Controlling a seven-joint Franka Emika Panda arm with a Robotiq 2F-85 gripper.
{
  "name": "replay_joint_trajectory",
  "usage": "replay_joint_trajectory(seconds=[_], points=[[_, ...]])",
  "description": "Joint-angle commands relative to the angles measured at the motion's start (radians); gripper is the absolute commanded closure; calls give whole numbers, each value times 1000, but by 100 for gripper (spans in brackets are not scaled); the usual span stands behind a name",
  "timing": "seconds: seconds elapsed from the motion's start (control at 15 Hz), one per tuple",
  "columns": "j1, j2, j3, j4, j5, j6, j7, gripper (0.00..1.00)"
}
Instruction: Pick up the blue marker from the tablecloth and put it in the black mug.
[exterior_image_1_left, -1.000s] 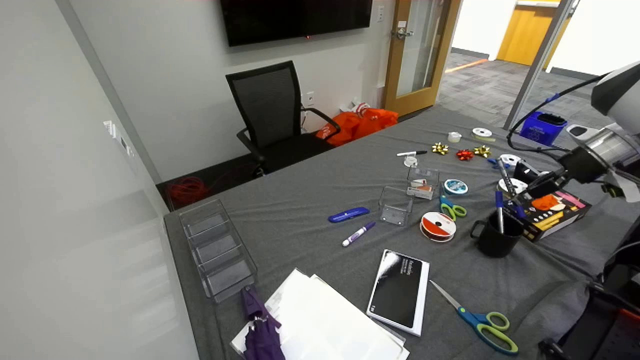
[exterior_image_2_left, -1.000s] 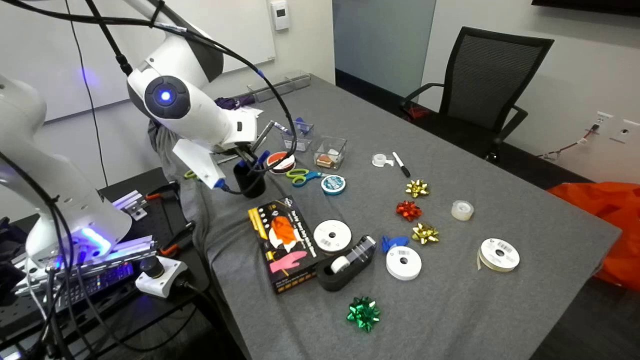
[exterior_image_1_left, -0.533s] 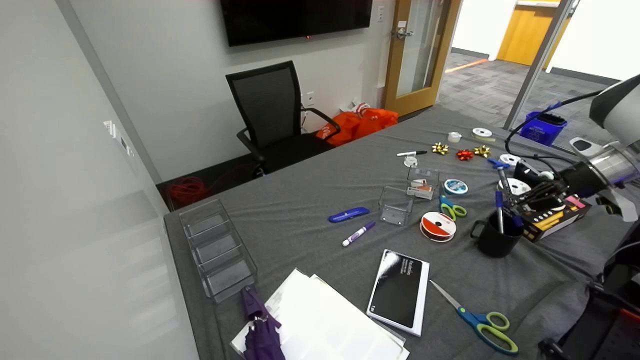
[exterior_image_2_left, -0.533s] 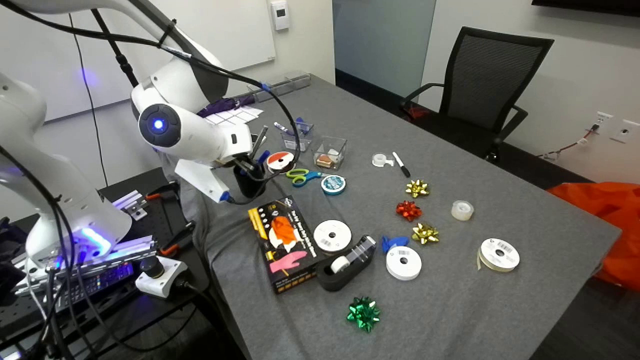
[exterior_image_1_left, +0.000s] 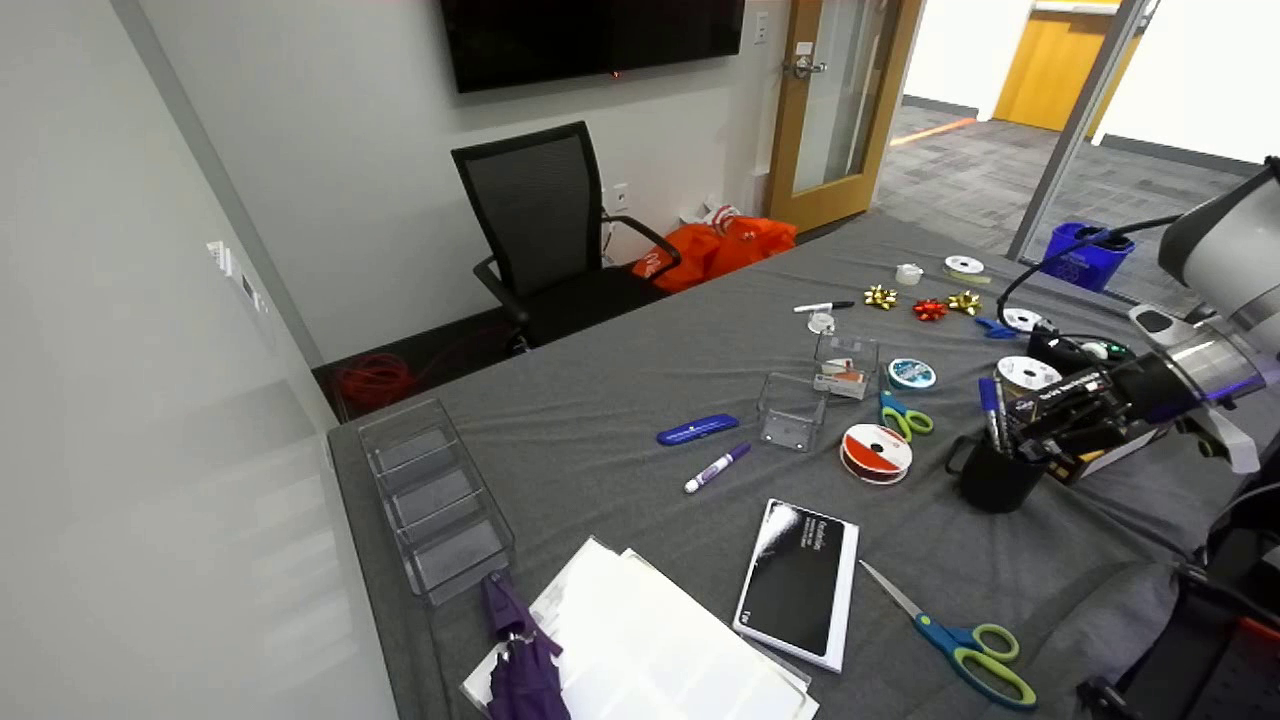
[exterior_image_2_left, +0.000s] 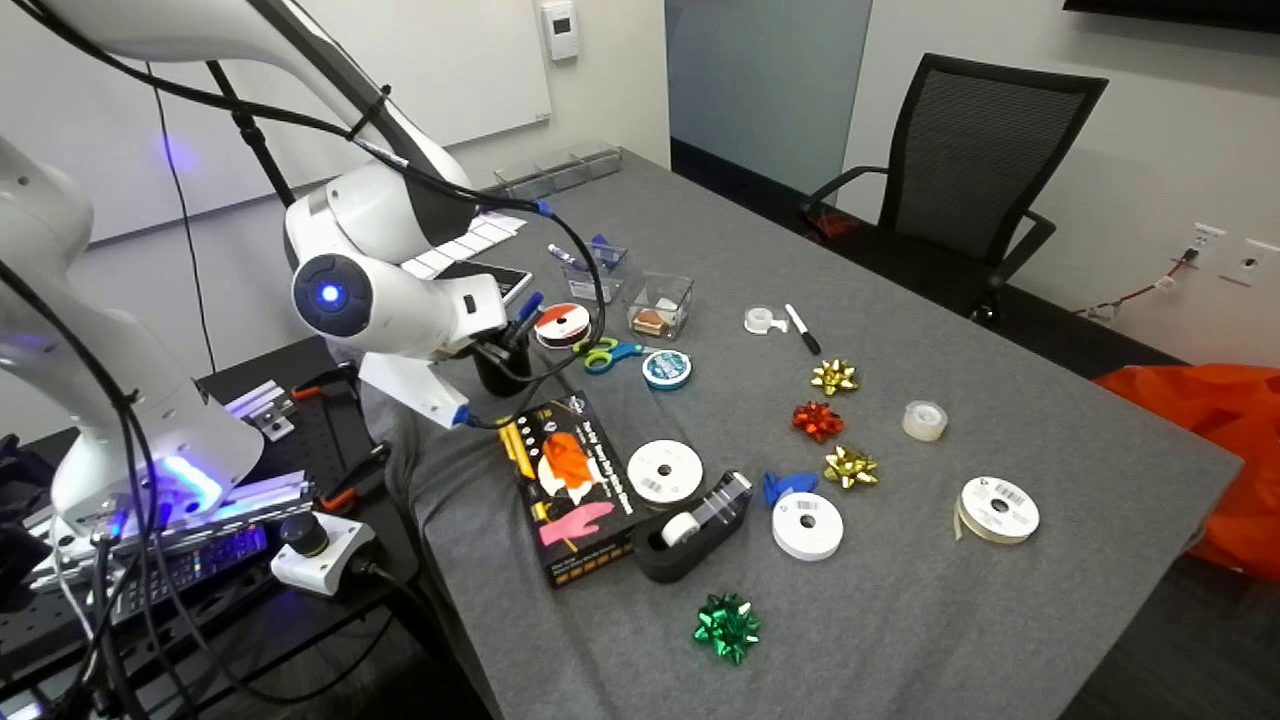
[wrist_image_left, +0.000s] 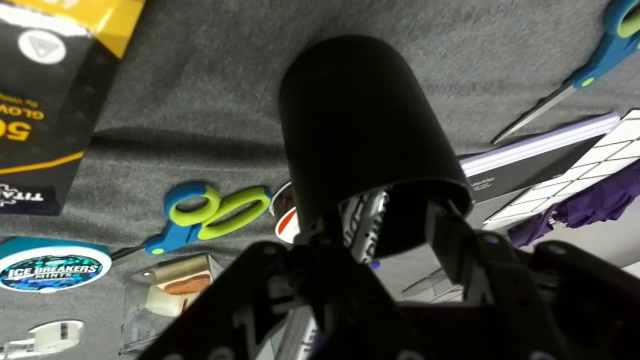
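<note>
Standing inside the black mug, blue-capped markers leaned; which one was the task's, I could not tell; the hand had its fingers apart at the mouth; placing seemed done, withdrawing remained.

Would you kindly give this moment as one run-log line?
claw: open, at mouth of black cylindrical mug | slim blue-capped marker: in mug | dark grey cloth: under mug | touching mug: unclear

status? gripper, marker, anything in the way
Gripper open, at mouth of black mug. Blue-capped markers standing in mug. Possible snag: markers close beside gripper, contact unclear.
</note>
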Motion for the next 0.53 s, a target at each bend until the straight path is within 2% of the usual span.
replay_joint_trajectory(seconds=[0.0,0.13,0.47], points=[[-14,52,-12,31,19,-37,-58,20],[-16,50,-17,33,-6,-51,-36,7],[-16,17,-32,14,-50,-83,6,8]])
